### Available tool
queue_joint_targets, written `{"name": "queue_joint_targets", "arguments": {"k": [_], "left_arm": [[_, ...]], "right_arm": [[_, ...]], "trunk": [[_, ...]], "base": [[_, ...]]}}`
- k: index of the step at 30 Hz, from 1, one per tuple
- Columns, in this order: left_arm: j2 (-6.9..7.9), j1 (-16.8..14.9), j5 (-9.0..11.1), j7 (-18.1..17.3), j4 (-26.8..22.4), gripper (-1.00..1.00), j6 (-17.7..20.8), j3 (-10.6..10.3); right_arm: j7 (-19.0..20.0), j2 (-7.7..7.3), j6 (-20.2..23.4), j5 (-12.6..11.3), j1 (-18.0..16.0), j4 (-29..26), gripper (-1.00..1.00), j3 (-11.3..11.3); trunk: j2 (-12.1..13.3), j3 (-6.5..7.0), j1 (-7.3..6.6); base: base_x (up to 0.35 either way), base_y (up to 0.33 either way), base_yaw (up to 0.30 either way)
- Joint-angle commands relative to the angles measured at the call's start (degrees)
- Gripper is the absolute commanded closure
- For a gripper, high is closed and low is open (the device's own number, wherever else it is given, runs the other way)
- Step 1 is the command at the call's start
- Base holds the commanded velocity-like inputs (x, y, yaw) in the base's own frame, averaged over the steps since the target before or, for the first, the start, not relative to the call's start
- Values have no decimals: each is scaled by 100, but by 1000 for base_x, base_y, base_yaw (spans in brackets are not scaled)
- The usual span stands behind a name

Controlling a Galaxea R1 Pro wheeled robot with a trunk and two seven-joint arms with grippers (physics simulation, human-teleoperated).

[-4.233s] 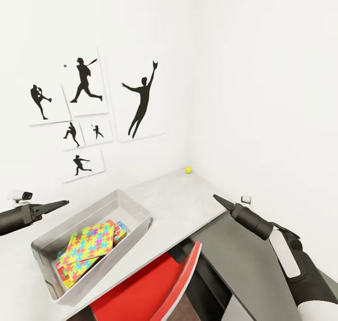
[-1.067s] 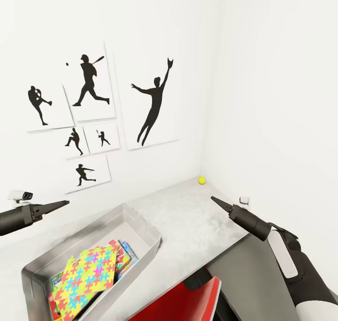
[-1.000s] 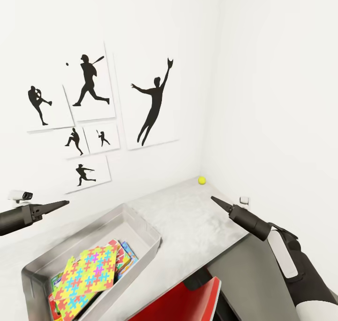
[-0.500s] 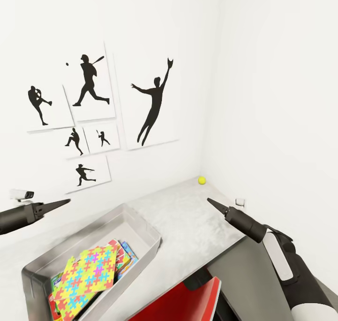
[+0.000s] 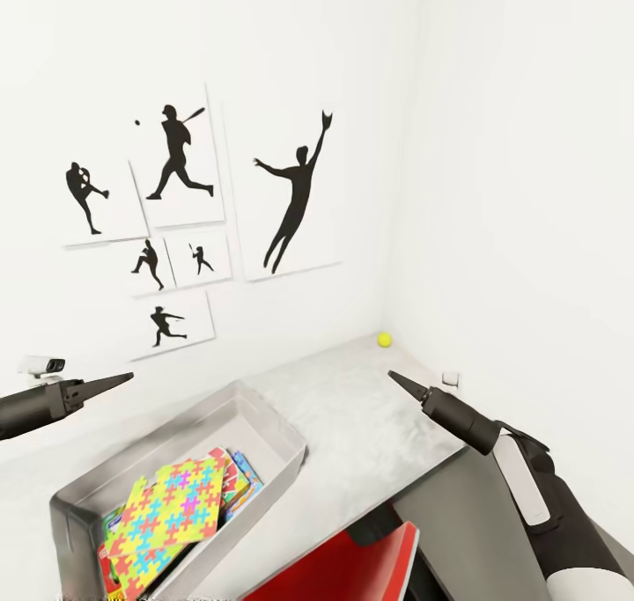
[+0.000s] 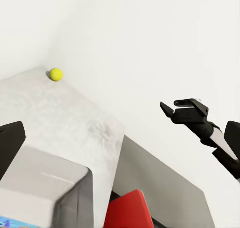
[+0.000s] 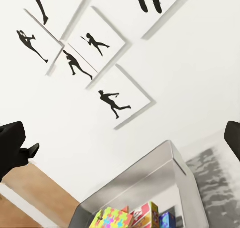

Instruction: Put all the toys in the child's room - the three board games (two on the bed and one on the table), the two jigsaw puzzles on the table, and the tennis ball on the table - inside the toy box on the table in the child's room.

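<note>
White walls meet in a corner hung with black baseball silhouette prints [image 5: 185,223], and the pale grey desk [image 5: 352,425] runs into that corner. On the desk's near part stands the toy box [image 5: 273,429], already holding a jigsaw puzzle [image 5: 172,509] that lies tilted on top of printed game boxes. The tennis ball [image 5: 384,340] sits alone at the far end of the desk, right in the corner near both walls and well apart from the box. A red chair [image 5: 352,566] is tucked under the desk's front edge.

Both arms hang in the air holding nothing. The left gripper [image 5: 119,378] hovers above and left of the box with its jaws wide open. The right gripper [image 5: 396,378] points toward the ball, over the desk's right edge; in the right wrist view its [image 6: 181,108] jaws look wide open.

The ball seems to be the step in hand. To do it well, the right arm should reach forward, keep its jaws wide while descending, and close across the ball's middle from above. A sideways nudge could roll the ball along the wall, so a straight vertical approach is safer
</note>
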Motion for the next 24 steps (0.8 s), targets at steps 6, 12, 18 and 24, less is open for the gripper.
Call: {"name": "queue_joint_targets", "arguments": {"k": [6, 12, 18, 24], "left_arm": [[0, -7, -10, -27, 0, -100, 61, 13], [0, -7, -10, -27, 0, -100, 61, 17], [0, -7, -10, -27, 0, -100, 58, -8], [0, -7, -10, -27, 0, -100, 53, -6]], "right_arm": [[0, -2, 41, -34, -4, -1, -100, -3], [0, -2, 41, -34, -4, -1, -100, -3], [-1, -2, 41, -34, -4, -1, -100, -3], [-1, -2, 41, -34, -4, -1, -100, -3]], "trunk": [[-13, 2, 4], [-13, 5, 4], [-13, 5, 4], [-13, 5, 4]], "base": [[0, -22, 93], [3, -4, 17], [72, -1, 54], [22, 0, 85]]}}
